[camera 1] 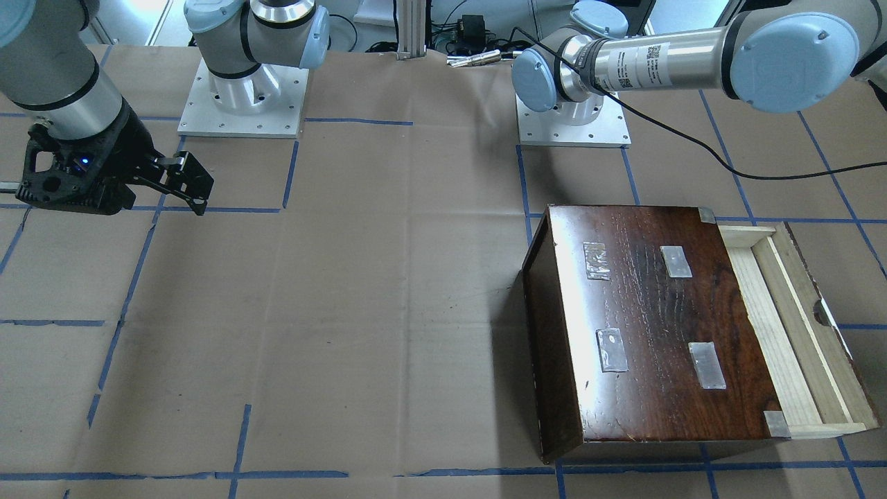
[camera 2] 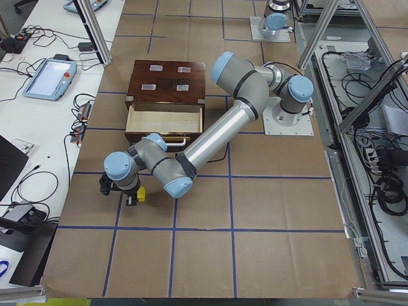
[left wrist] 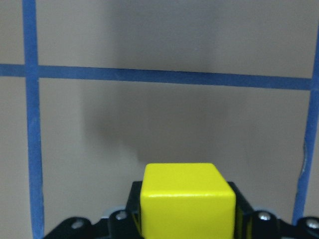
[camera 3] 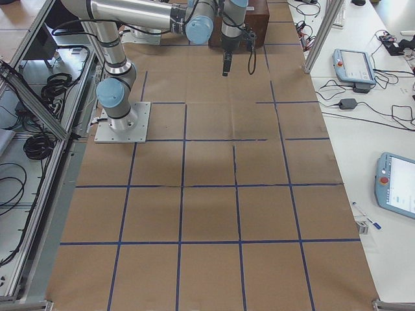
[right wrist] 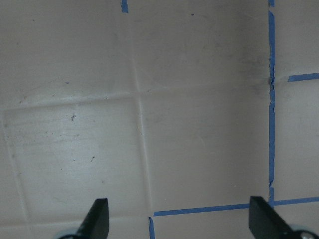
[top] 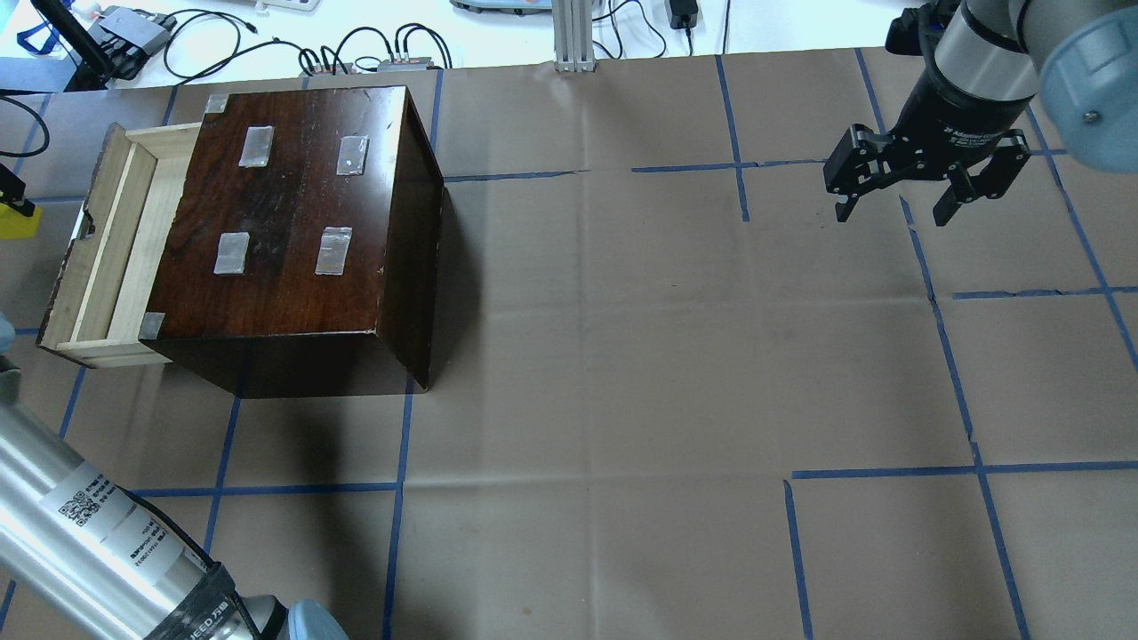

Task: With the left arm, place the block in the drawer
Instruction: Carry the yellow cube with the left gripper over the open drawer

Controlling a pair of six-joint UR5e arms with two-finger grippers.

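Observation:
The yellow block point(left wrist: 187, 199) sits between the jaws of my left gripper point(camera 2: 131, 194), held just above the paper-covered table, beyond the drawer's front. It also shows at the overhead view's left edge point(top: 16, 222). The drawer point(top: 107, 249) is pulled out of the dark-brown box point(top: 293, 204) and its pale tray looks empty. The left arm point(camera 2: 210, 137) reaches over past the drawer point(camera 2: 164, 119). My right gripper point(top: 893, 209) is open and empty, hovering far from the box on the other side of the table.
The table is covered in brown paper with blue tape lines point(top: 942, 338). Cables and devices point(top: 356, 53) lie along the far edge behind the box. The two arm bases point(camera 1: 242, 104) stand on white plates. A black cable point(camera 1: 727, 166) trails from the left arm.

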